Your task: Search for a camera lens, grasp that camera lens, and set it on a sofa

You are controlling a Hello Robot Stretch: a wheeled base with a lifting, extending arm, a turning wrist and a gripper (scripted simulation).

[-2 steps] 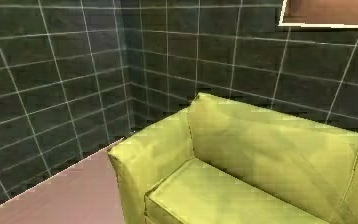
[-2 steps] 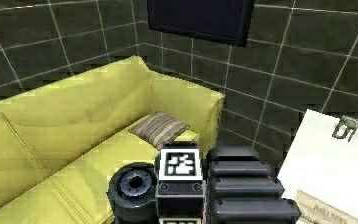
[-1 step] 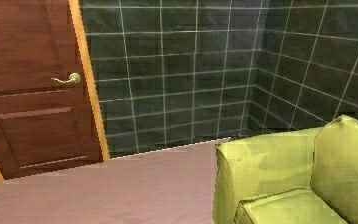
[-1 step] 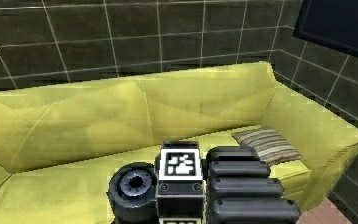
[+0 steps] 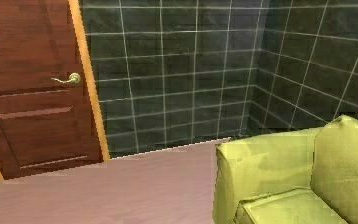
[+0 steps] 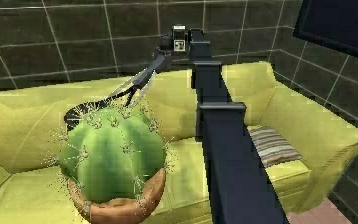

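Hand [image 6: 129, 96] indistinct against cactus [image 6: 112, 150]; sofa [image 6: 287, 110] partly hidden behind.

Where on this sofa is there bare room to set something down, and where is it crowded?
Bare seat shows between the cactus and the arm, and on the sofa right of the arm, below the striped cushion in the picture. Crowded: the spiny cactus takes the arm side view's lower left, the gripper at its upper edge.

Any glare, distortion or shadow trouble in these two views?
Forward view: door frame leans, lens distortion only; no glare on the tiled wall. Arm side view: cactus looms close, hiding part of the sofa; tool overlaps its spines, contact unreadable.
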